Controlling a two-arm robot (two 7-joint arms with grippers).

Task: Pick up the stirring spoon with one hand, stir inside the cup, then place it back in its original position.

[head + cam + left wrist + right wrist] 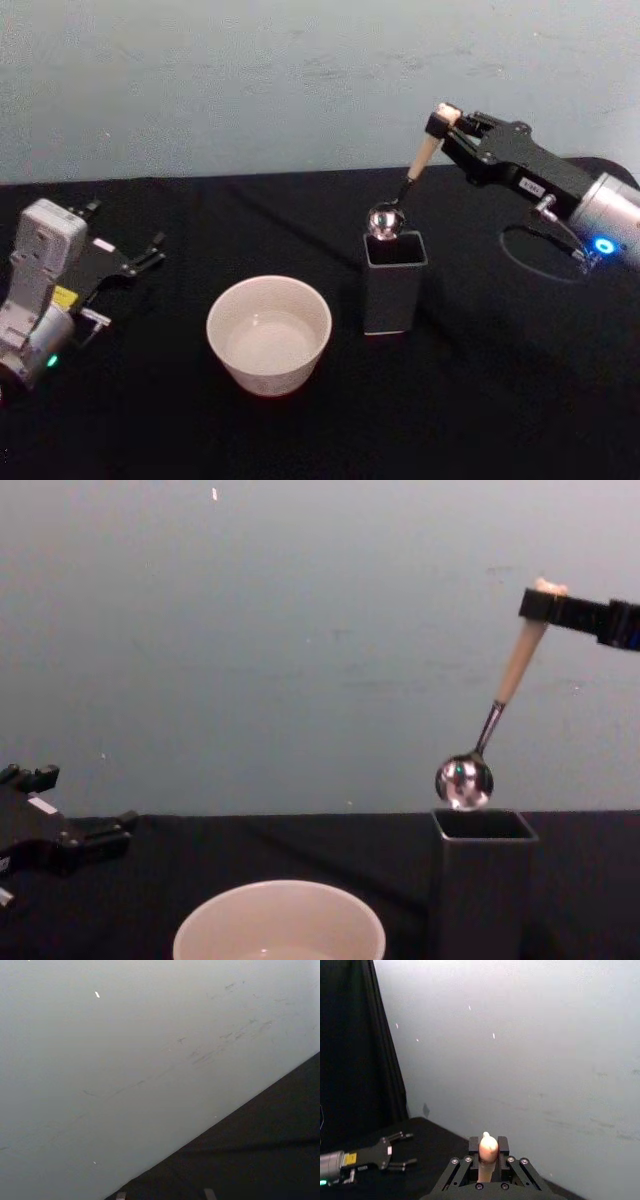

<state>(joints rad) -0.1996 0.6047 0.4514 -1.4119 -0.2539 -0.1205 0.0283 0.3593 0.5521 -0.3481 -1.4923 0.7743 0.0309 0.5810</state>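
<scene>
black cloth (500,400), wall (250,80) (right gripper (447,120) pinching spoon (415,170))

Head view: high, down onto table (480,400). Chest view: low, side-on; share cup (268,335), holder (392,285). Wrist views face wall (125,1035).

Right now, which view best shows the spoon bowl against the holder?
Chest view: side-on, the stirring spoon hangs from the right gripper, bowl just above the holder rim. Head view puts bowl over opening; right wrist view shows handle top between fingers. Left gripper parked left.
</scene>
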